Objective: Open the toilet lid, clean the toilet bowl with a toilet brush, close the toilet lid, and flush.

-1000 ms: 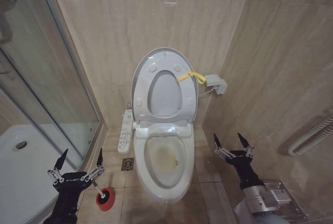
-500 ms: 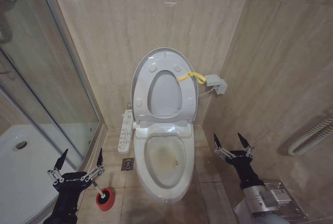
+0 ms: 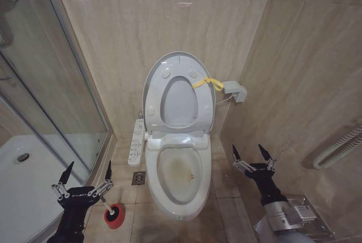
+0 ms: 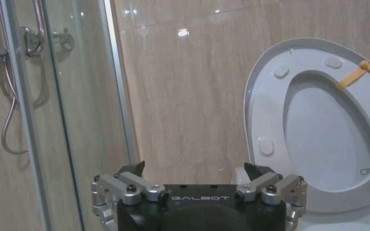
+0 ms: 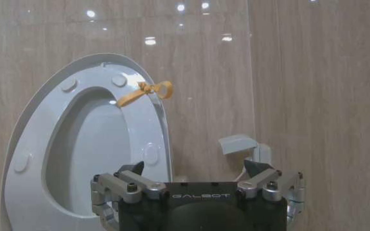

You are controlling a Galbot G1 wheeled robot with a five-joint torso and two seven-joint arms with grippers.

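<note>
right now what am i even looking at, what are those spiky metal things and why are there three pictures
It is a two-armed robot in a bathroom. The wide picture comes from a camera on its head; the other two come from cameras on its wrists. The spiky things are its grippers: the left gripper hangs low by the shower, the right gripper beside the toilet. Both are open and hold nothing. The toilet lid stands raised against the wall, a yellow strap tied to it. The toilet bowl shows a yellowish-brown stain. The toilet brush stands on the floor in its red holder, just by the left gripper.
</note>
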